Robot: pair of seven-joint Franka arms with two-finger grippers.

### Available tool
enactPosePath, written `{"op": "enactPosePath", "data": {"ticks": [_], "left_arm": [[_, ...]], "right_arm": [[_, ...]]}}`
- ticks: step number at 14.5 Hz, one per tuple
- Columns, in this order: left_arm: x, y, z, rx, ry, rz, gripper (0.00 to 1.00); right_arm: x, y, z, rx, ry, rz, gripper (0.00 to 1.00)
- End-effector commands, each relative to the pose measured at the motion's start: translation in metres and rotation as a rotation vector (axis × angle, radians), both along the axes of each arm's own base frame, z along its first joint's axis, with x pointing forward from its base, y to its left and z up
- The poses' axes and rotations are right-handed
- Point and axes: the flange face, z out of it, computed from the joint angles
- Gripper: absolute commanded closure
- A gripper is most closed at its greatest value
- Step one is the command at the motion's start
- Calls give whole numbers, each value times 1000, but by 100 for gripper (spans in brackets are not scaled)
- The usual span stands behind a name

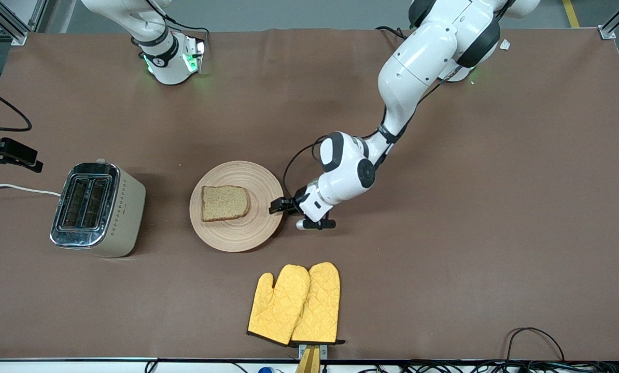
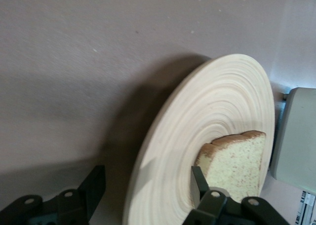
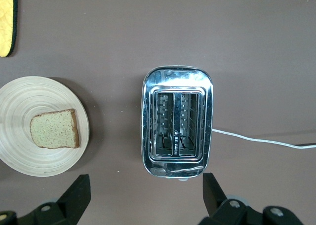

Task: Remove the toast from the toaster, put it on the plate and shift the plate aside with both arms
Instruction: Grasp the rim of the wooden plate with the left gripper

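The toast [image 1: 225, 203] lies flat on the round light-wood plate [image 1: 257, 178] at the middle of the table. My left gripper [image 1: 277, 206] is low at the plate's rim on the side toward the left arm's end. In the left wrist view its jaws [image 2: 146, 181] stand apart around the rim of the plate [image 2: 212, 101], one finger [image 2: 197, 183] over the plate close to the toast [image 2: 234, 166], the other off the edge. My right gripper [image 3: 145, 195] hangs open and empty high over the toaster [image 3: 177, 121], with the plate [image 3: 29, 92] and toast [image 3: 54, 129] beside it.
The steel toaster [image 1: 97, 207] stands beside the plate toward the right arm's end, its white cord running off the table. Two yellow oven mitts [image 1: 295, 305] lie nearer the front camera than the plate, close to the table's edge.
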Motion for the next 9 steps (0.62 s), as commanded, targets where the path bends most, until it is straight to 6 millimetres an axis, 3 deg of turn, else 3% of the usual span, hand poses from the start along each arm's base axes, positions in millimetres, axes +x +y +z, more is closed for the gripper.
{"op": "enactPosePath", "data": {"ticks": [1,4,7,9], "left_arm": [[-8,-12,-12,-13,-44,0,44],[-10,-10,-25,1,-69,-30,68],[-10,-11,-22,-2,-72,-32,98],[-4,-7,-14,-9,-80,-23,100]], "right_arm": [[-2,6,-2,13,1,-3,0],[-3,8,-1,12,4,2,0],[-4,13,-2,12,11,11,0],[-4,10,-2,12,14,6,0]]}}
